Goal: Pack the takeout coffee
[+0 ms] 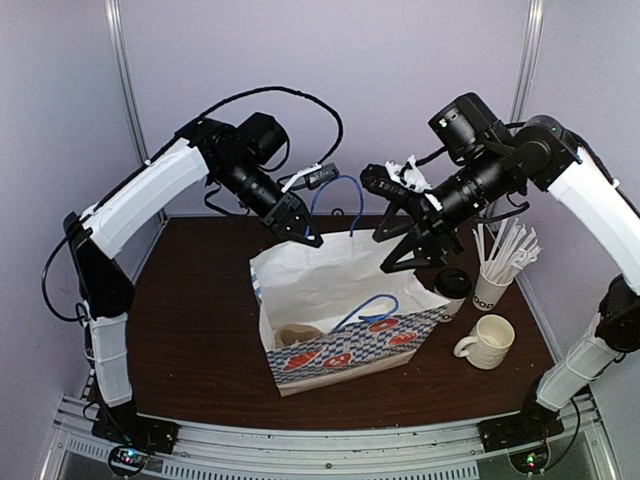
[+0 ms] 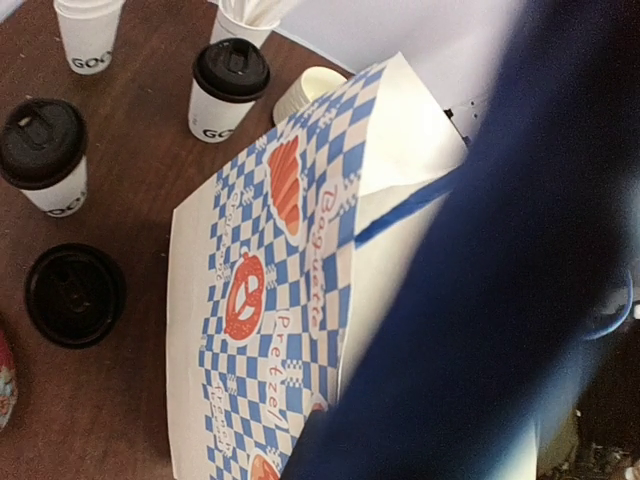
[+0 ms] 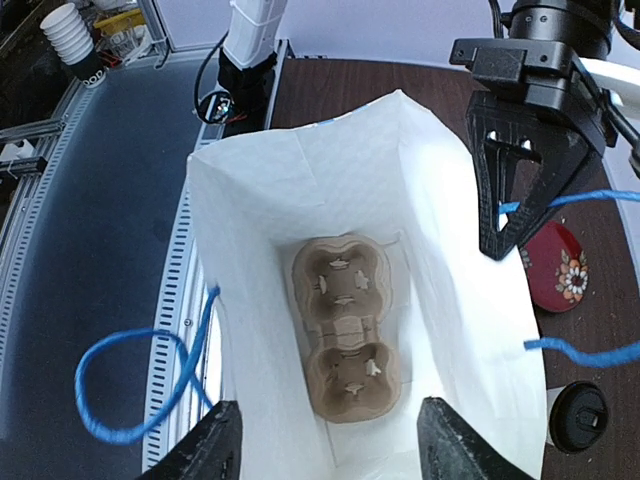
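Now, with our left gripper [image 1: 310, 237] pinched shut on the paper bag's [image 1: 310, 280] blue cord handle [image 3: 570, 200] and the pulp carrier [image 3: 345, 340] flat on the bag's floor, we should take our open, empty right gripper [image 3: 328, 405] to a lidded cup [image 1: 451, 303] on the worktop [image 1: 200, 330], gripping below its lid [image 1: 453, 281].

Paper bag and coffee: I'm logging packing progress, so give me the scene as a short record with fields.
bag: white paper bag with blue check print, mouth open
carrier: brown cup carrier on the bag's bottom, both wells empty
cups: lidded cups stand on the table, none in the bag
left claw: shut on the bag's blue handle
right claw: open, empty, above the bag's mouth
progress: carrier in, cups not yet packed
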You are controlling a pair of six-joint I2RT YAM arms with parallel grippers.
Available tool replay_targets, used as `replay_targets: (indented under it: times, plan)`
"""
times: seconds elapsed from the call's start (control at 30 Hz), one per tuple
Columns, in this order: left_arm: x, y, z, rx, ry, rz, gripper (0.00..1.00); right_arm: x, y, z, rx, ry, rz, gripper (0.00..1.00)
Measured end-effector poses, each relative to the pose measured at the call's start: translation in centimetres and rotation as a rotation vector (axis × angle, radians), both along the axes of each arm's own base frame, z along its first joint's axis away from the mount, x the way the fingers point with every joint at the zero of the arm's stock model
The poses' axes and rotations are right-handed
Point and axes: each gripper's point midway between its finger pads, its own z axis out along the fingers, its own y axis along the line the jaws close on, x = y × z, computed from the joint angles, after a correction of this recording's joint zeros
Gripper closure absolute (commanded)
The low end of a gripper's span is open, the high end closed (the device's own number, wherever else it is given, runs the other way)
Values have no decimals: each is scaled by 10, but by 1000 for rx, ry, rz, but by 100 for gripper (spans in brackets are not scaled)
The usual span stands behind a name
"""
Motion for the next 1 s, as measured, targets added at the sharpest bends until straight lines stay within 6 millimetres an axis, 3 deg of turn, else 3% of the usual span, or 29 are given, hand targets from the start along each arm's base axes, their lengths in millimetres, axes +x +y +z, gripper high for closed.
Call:
replay_targets:
  times: [0.17,0.27,0.4,0.57,0.73,1.0]
  plan:
    - [-12,31,42,7,-179,64,100,-10,-18,36,74,-60,4,31]
    - [-27,41,50,17,-234,63,100,-7,-35,46,90,-81,-32,31]
    - [-53,34,19,122,-256,6,100,4,-50,47,94,-86,-89,30]
    - [-95,13,-29,271,-298,-112,100,11,-61,35,71,-63,-132,29]
    - [-120,7,-35,310,-356,-147,100,11,-66,30,64,-47,-144,28]
    - [-113,21,-27,299,-450,-77,100,8,-67,34,78,-52,-141,28]
